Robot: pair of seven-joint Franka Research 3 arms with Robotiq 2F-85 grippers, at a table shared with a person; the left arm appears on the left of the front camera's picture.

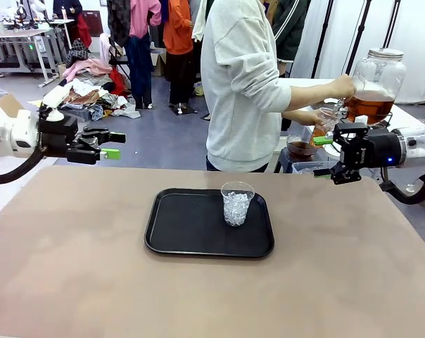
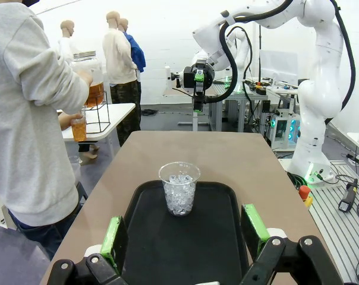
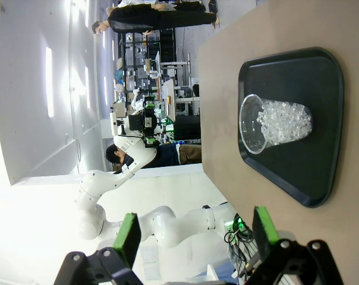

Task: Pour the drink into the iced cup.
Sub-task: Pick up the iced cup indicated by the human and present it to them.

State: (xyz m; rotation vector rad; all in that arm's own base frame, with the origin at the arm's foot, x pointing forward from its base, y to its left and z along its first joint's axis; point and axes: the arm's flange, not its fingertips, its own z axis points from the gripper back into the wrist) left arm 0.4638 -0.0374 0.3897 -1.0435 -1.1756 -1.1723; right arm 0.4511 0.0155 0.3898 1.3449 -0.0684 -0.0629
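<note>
A brown table (image 1: 72,267) stretches across the front view, its top plain and matte. A black tray (image 1: 184,225) with rounded corners lies flat near its middle.

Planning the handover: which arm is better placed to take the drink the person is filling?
Probably the right gripper: open, beside the person's drink. The left gripper hangs open at the table's other end.

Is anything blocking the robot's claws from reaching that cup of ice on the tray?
Nothing visible does. The iced cup stands alone on the black tray; the left gripper and right gripper hang open off to either side.
</note>
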